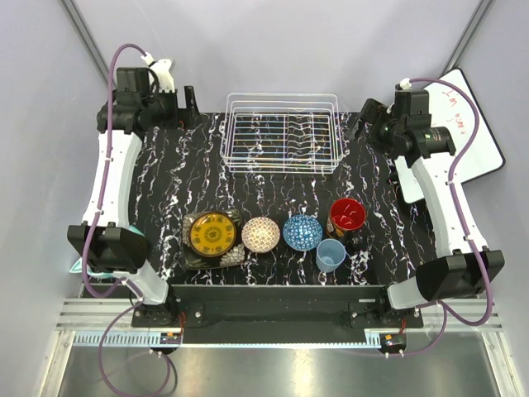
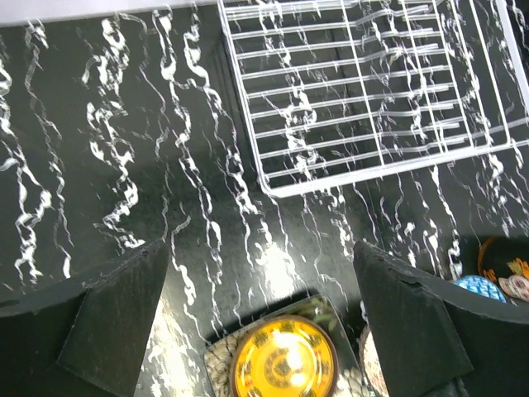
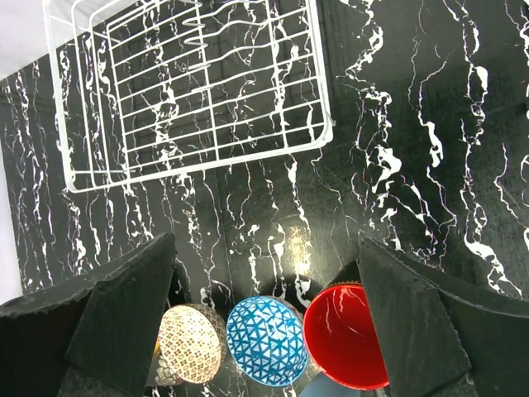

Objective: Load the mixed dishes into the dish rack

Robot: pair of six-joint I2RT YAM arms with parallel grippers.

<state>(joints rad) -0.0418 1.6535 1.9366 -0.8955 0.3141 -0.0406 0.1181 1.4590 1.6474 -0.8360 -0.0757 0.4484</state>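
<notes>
The white wire dish rack [image 1: 283,132] stands empty at the table's back middle. A row of dishes sits near the front edge: a yellow-orange round plate [image 1: 212,234] on a dark squarish plate [image 1: 235,255], a pinkish-white bowl [image 1: 260,234], a blue patterned bowl [image 1: 302,232], a red mug [image 1: 347,215] and a light-blue cup [image 1: 331,255]. My left gripper [image 1: 192,101] hovers open at the rack's left, my right gripper [image 1: 364,117] open at its right. The left gripper [image 2: 260,248] looks down on the yellow plate [image 2: 283,361]. The right gripper [image 3: 264,248] looks down on the blue bowl [image 3: 266,341] and mug [image 3: 347,335].
A white board with red writing [image 1: 463,124] lies at the right beyond the black marbled mat [image 1: 165,182]. Something teal [image 1: 76,266] peeks out behind the left arm's elbow. Grey walls close in the back and sides.
</notes>
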